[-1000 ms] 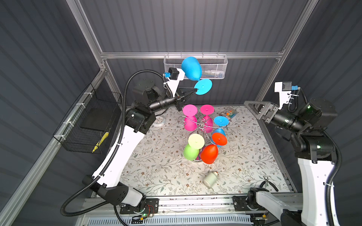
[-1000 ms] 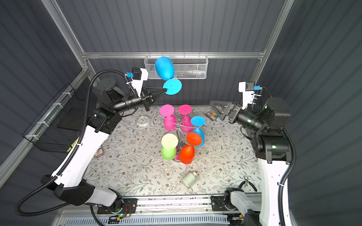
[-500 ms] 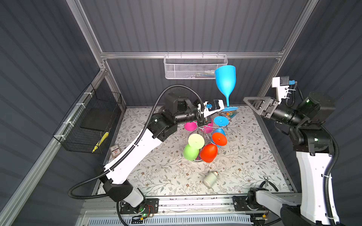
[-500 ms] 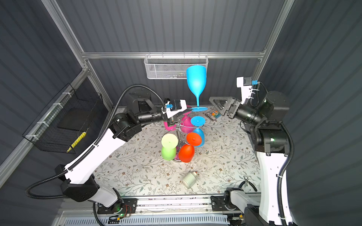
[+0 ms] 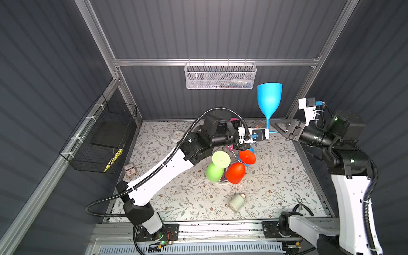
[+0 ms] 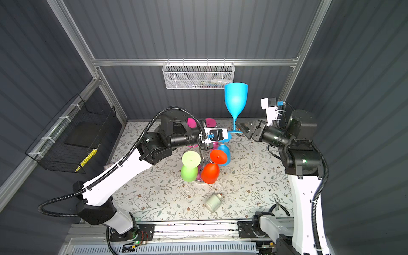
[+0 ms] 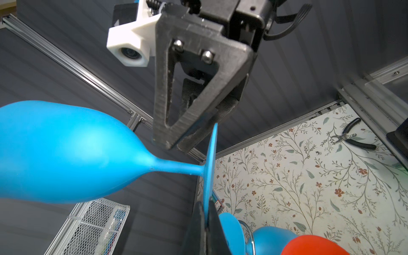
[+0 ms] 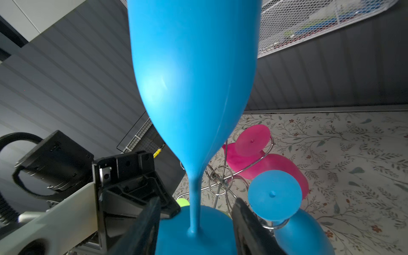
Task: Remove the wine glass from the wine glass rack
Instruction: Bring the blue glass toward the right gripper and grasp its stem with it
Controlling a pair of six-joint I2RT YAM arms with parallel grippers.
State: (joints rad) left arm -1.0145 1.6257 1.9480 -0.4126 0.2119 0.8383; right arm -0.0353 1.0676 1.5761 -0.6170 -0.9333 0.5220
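Observation:
A blue wine glass stands upright in the air, high above the wine glass rack. My left gripper is shut on the edge of its round foot. My right gripper has come in from the right, its jaws apart on either side of the thin stem just above the foot, not touching it. Green, red, pink and another blue glass hang on the rack, which my left arm partly hides in both top views.
A white jar lies on the floral mat near the front. Pliers lie at the front right. A white mesh basket hangs on the back wall and a black wire basket on the left wall. A small card box lies at the left.
My left arm has swung the blue glass from the back left over to the right and turned it upright. The right gripper's jaws have narrowed around the stem.

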